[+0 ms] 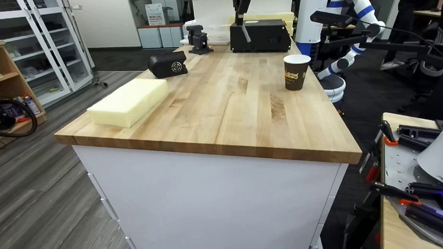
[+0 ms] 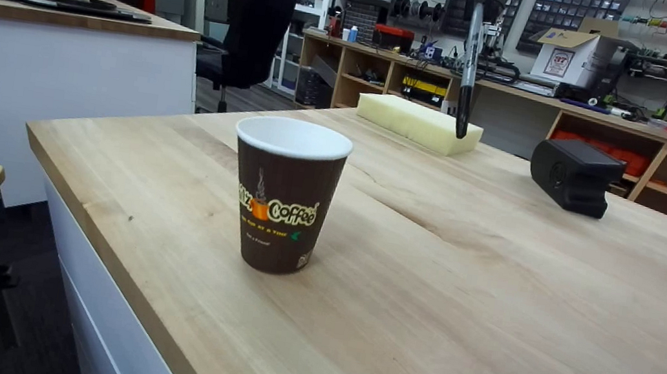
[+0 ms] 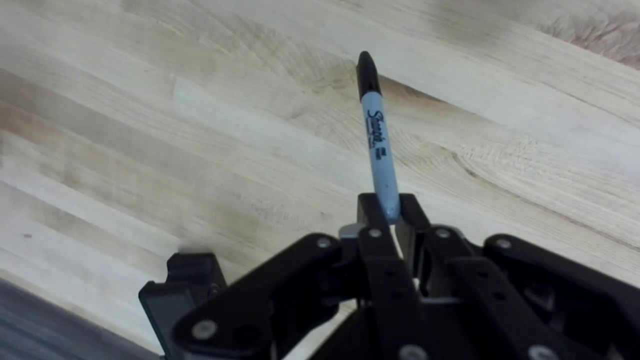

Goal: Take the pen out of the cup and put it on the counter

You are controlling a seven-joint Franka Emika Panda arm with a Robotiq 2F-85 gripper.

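- The pen (image 3: 377, 140), a grey marker with a black cap, is out of the cup and hanging in the air over the counter (image 1: 212, 102), cap end down.
- The gripper (image 3: 389, 207) pinches it from both sides at the end opposite the cap.
- Well apart from the pen, the cup (image 2: 282, 206) stands upright near a long edge of the counter, dark brown, white inside, with coffee lettering.
- Toward the opposite edge a yellow foam block (image 1: 129, 101) lies flat on the wood; from one spot I see the cap cross in front of it.
- Near the block sits a chunky black piece (image 1: 167, 64).
- Farther along, a vise-like black device (image 1: 199, 40) stands near a big black box (image 1: 261, 35); from another spot the pen covers part of the box's front.
- Past the counter are a white robot arm (image 1: 369, 17) with blue bands and a black office chair (image 2: 254, 32).
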